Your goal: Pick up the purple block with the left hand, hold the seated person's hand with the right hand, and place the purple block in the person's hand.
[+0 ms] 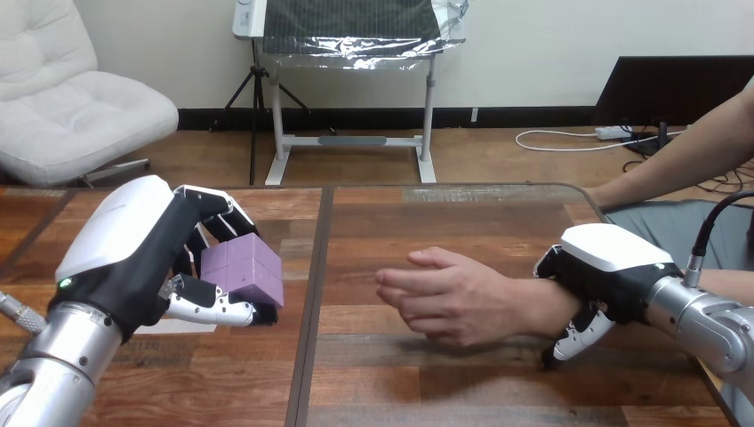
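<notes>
- Holding the block (242, 271): the left hand (133, 253), at the view's left, has fingers and thumb curled round it, and it appears lifted off the table (373, 382).
- Right hand (613, 267) lies over the person's wrist (536, 307) with its thumb curled under the near side. This reads as a clasp on the wrist, not the hand.
- Person's hand (453, 298) rests mid-table, side-on, fingers loosely curled, palm not turned up.
- Judgement: pick done, hold done; carry across and release left.
- Room: bare wood between block and person's hand, nothing in the path. Far table edge well beyond.
</notes>
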Controlling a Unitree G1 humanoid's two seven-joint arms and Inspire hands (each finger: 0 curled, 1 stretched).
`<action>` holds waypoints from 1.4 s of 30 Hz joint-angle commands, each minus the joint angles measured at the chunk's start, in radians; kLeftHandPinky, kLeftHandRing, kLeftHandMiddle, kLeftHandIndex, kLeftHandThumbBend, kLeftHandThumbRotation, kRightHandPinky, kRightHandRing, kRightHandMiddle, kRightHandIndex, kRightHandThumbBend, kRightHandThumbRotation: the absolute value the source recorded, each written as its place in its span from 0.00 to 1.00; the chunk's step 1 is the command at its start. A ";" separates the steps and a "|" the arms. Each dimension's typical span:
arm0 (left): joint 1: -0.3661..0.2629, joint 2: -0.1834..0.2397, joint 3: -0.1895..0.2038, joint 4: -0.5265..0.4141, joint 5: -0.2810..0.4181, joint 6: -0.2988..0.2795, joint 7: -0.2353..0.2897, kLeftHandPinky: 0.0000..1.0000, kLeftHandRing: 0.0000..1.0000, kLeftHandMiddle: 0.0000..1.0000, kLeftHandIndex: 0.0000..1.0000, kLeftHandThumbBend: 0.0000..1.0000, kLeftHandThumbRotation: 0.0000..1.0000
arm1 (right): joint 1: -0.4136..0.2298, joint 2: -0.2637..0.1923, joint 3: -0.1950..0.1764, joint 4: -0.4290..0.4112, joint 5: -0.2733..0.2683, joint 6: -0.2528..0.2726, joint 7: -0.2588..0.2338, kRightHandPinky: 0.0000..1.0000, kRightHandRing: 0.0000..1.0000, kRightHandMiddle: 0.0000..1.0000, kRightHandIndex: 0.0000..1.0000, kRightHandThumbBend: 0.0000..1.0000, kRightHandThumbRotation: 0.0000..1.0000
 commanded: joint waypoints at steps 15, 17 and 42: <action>-0.047 -0.009 -0.010 0.008 -0.012 -0.016 0.011 0.29 0.35 0.41 0.45 0.70 0.00 | 0.071 0.063 0.028 0.006 0.024 0.008 0.047 0.27 0.33 0.41 0.43 0.85 0.14; -0.049 -0.012 -0.012 0.016 -0.017 -0.019 0.012 0.29 0.35 0.41 0.45 0.69 0.00 | 0.072 0.064 0.026 0.003 0.024 0.009 0.047 0.26 0.33 0.40 0.43 0.85 0.13; -0.175 -0.077 -0.109 0.243 -0.032 -0.021 0.024 0.34 0.40 0.45 0.48 0.64 0.00 | 0.095 0.047 -0.029 -0.112 0.078 0.011 0.060 0.24 0.30 0.38 0.42 0.83 0.12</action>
